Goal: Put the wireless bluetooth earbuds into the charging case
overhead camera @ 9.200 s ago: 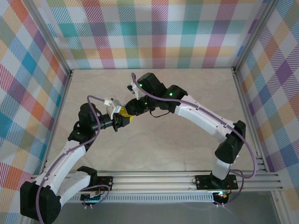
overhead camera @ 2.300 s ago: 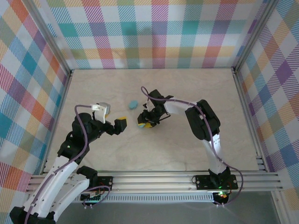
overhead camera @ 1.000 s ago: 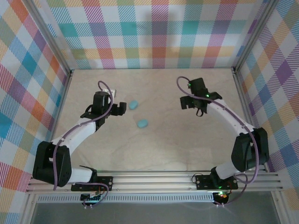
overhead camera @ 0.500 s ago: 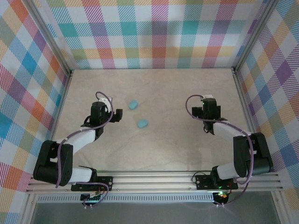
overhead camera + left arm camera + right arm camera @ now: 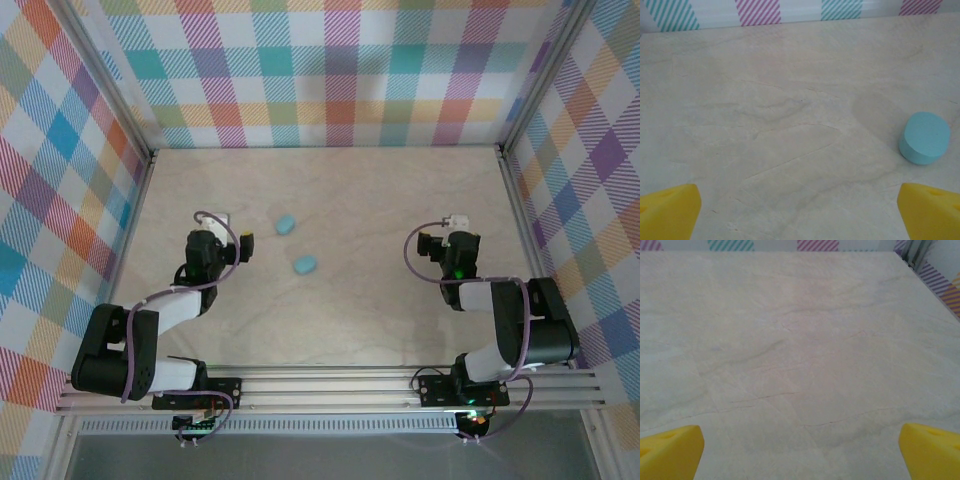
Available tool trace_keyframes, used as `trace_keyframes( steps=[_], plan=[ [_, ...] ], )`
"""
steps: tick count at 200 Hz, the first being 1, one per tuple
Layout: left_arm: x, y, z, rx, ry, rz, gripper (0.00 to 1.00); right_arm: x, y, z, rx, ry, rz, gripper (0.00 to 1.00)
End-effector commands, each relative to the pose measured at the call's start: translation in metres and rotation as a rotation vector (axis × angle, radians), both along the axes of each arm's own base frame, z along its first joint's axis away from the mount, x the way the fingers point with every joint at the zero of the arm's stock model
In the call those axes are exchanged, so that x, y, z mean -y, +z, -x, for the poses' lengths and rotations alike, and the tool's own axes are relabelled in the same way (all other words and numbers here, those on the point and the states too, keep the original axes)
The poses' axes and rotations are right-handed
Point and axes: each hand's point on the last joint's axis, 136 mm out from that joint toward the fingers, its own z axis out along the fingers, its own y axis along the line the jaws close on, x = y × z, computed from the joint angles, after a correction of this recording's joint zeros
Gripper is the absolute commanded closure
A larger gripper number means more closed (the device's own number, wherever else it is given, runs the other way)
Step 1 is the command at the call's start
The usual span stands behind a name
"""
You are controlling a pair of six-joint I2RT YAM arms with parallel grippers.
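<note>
Two light-blue oval charging cases lie on the beige table, one farther back and one nearer. The wireless bluetooth earbuds are hidden from view. My left gripper sits low to the left of the cases, open and holding nothing. In the left wrist view, a case rests ahead and to the right of the open gripper, well apart from its yellow fingertips. My right gripper is far to the right of the cases. It stands open over bare table, with yellow fingertips at the frame's corners.
Checked walls and aluminium rails enclose the table on three sides. Both arms are folded back near their bases along the near rail. The back wall's foot lies beyond the case in the left wrist view.
Both arms have drawn apart and folded lower, away from the middle. The two cases now lie on the table.
</note>
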Motion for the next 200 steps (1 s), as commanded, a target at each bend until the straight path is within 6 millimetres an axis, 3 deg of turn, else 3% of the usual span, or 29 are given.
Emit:
trace_keyframes(
  steps=[1, 31, 95, 200],
  plan=[
    [-0.007, -0.003, -0.001, 0.042, 0.026, 0.026, 0.00, -0.006, 0.018, -0.006, 0.145, 0.040, -0.043, 0.00],
    [-0.005, -0.011, -0.007, 0.026, 0.017, 0.025, 0.00, -0.005, 0.007, -0.016, 0.032, 0.043, -0.073, 0.00],
    [-0.012, -0.037, -0.017, -0.024, 0.029, 0.060, 0.00, -0.002, 0.009, -0.016, 0.043, 0.048, -0.094, 0.00],
    [-0.019, -0.037, -0.021, -0.036, 0.063, 0.073, 0.00, -0.003, 0.009, -0.016, 0.041, 0.055, -0.092, 0.00]
  ],
)
